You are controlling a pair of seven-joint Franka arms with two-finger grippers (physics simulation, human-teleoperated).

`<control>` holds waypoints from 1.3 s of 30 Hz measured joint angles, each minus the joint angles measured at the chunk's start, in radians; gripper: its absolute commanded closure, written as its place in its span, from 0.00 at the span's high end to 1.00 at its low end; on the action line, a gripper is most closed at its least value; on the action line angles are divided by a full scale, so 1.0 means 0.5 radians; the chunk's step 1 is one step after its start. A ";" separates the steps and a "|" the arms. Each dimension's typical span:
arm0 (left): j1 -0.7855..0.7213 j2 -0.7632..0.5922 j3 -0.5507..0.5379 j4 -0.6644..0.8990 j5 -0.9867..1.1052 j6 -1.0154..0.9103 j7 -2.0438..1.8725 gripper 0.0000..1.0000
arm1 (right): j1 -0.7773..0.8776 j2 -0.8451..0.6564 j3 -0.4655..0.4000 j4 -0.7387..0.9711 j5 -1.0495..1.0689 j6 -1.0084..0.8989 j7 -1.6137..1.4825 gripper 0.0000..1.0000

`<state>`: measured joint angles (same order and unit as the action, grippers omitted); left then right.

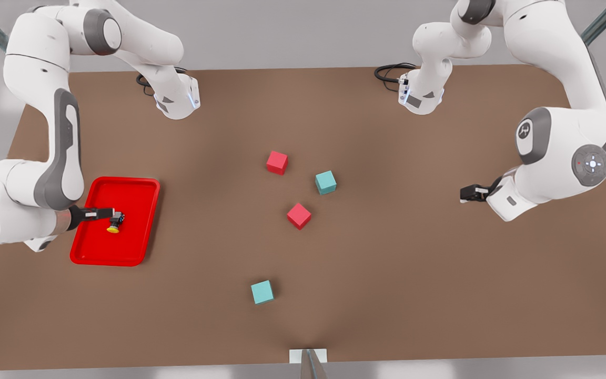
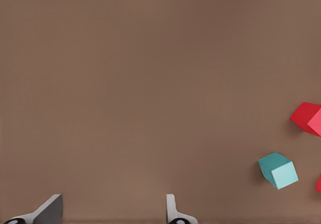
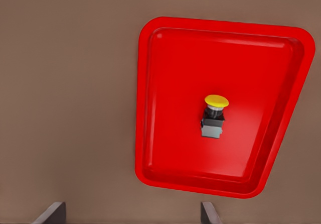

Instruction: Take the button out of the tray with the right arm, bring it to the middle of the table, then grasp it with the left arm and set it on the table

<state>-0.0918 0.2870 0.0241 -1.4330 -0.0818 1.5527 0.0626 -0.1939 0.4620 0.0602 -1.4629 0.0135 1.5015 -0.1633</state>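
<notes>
The right tool (image 1: 116, 215), fingers apart, hovered over the button (image 3: 214, 115) in the tray (image 3: 150, 133), positioned for pickup. The left tool (image 1: 465, 193), fingers apart, waited above the tabletop (image 1: 387, 273).

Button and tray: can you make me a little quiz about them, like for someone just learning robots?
1. True or false: the button lies inside the tray.
2. How many cubes sit on the table? A two, B four, C six.
3. Fill in: the open right gripper hovers over the ____, while the open left gripper waits over bare table.
Key: 1 true; 2 B; 3 tray.
</notes>
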 measured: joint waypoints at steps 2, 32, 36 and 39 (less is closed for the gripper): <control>-0.006 0.028 -0.001 0.001 0.004 0.001 0.002 1.00 | -0.018 0.061 -0.001 -0.011 -0.019 0.013 -0.003 1.00; -0.069 0.292 -0.001 -0.017 0.064 0.235 -0.001 1.00 | -1.003 -0.360 0.792 -1.386 -0.299 1.615 -0.172 1.00; -0.078 0.294 0.001 -0.019 0.064 0.251 -0.001 1.00 | -1.037 -0.330 0.791 -1.489 -0.318 1.742 -0.081 1.00; -0.080 0.300 0.001 -0.016 0.064 0.259 -0.002 1.00 | -1.033 -0.264 0.788 -1.498 -0.345 1.832 -0.024 1.00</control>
<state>-0.1318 0.4371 0.0245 -1.4411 -0.0496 1.6820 0.0617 -0.7106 0.3301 0.4544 -2.2117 -0.1588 2.4176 -0.1753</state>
